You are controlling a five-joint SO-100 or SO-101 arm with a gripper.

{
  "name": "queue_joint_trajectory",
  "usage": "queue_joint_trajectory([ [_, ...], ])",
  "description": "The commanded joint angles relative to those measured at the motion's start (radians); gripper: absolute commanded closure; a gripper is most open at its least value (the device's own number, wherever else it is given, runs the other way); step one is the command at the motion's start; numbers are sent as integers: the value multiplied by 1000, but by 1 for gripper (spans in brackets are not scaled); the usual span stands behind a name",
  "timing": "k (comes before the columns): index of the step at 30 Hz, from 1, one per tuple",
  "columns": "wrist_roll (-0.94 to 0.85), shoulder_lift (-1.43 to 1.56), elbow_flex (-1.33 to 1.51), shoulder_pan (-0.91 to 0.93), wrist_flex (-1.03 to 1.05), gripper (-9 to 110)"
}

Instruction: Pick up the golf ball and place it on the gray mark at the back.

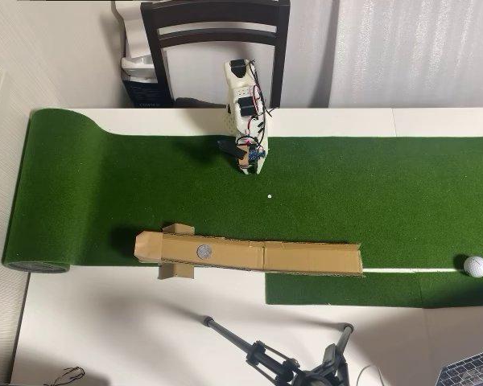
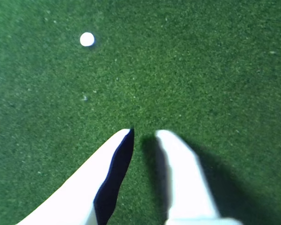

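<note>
White golf ball sits at the turf's far right edge in the overhead view, well apart from your claw, which hangs slightly parted, empty. Reach rightward; gray mark waits on the cardboard strip.

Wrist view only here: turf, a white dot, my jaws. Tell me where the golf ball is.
Observer: That dot isn't it. In the overhead view the golf ball sits on the turf at the far right edge, well away from the arm.
Operator: Now give me the gray mark.
Observer: The gray mark is on the cardboard strip, near its left end in the overhead view.
Operator: Say whether anything covers it.
Observer: Nothing does; the mark is bare.
</note>
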Motion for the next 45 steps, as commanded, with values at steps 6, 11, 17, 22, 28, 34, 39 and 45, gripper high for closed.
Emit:
queue_joint_trajectory([
  [6,3,83,23,-3,3,101],
  [11,-3,83,26,-2,-2,101],
  [17,-9,83,26,9,-2,101],
  [22,-8,83,61,94,-9,101],
  [28,-8,81,86,117,-11,101],
  [34,-6,81,86,109,-11,101],
  [39,-6,81,86,109,-11,101],
  [45,-6,81,86,109,-11,101],
])
